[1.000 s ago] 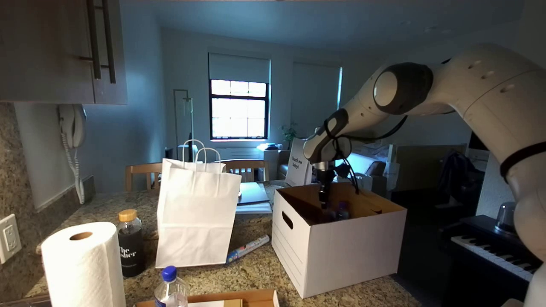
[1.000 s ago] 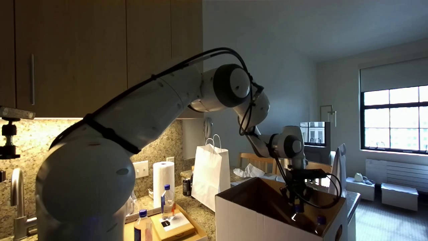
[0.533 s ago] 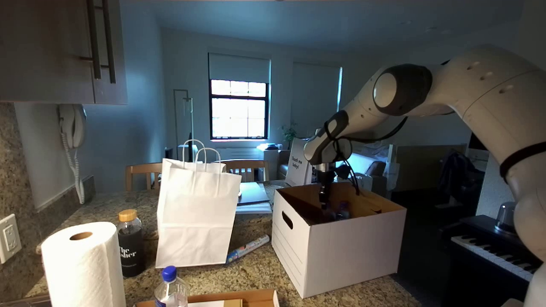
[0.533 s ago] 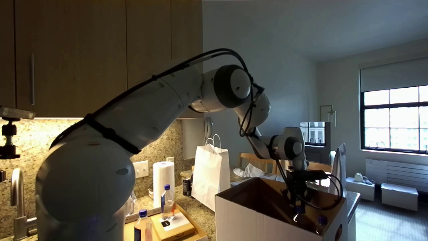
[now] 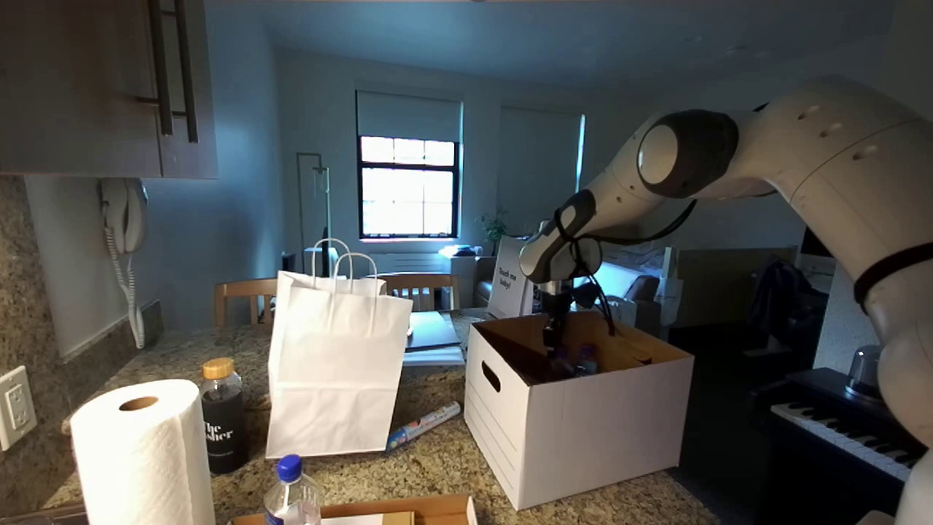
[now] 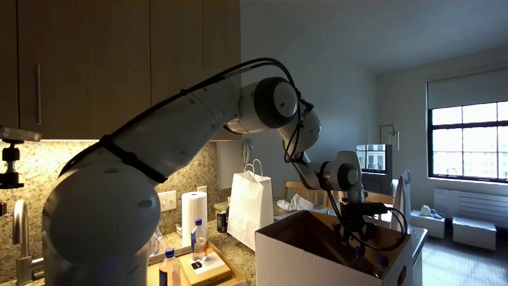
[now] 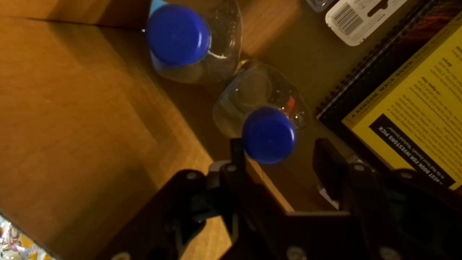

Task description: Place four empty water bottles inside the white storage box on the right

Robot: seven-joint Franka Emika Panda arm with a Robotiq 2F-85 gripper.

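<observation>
The white storage box [image 5: 609, 437] stands on the granite surface [image 5: 408, 474], and in both exterior views the arm [image 5: 619, 164] reaches down into its brown inside. In the wrist view the pincer [image 7: 279, 148] is spread, its two fingers [image 7: 329, 162] apart, with the blue cap of a water bottle [image 7: 265, 117] between them. One fingertip stands right at the edge of the cap, and whether it touches cannot be told; the other stands clear, with a gap. That bottle is inside the box, just beside a second capped bottle [image 7: 195, 39] near a corner of the brown walls. Also down in the box lie a yellow book [image 7: 411, 119], over a dark spiral-bound book [image 7: 389, 59], and a card package [image 7: 352, 21] with a barcode. Outside the box, in an exterior view, a third bottle [image 6: 199, 240] is upright at the shallow cardboard tray [image 5: 452, 507], and a fourth bottle [image 6: 170, 268] is near it, its lower end cut off by the frame. The white paper bag [image 5: 339, 372] stands near the box, with a patterned tube [image 5: 426, 425] lying between them. Further off, the paper towel roll [image 5: 142, 452] stands upright beside a dark-sleeved bottle [image 5: 224, 434] with a wooden lid.
</observation>
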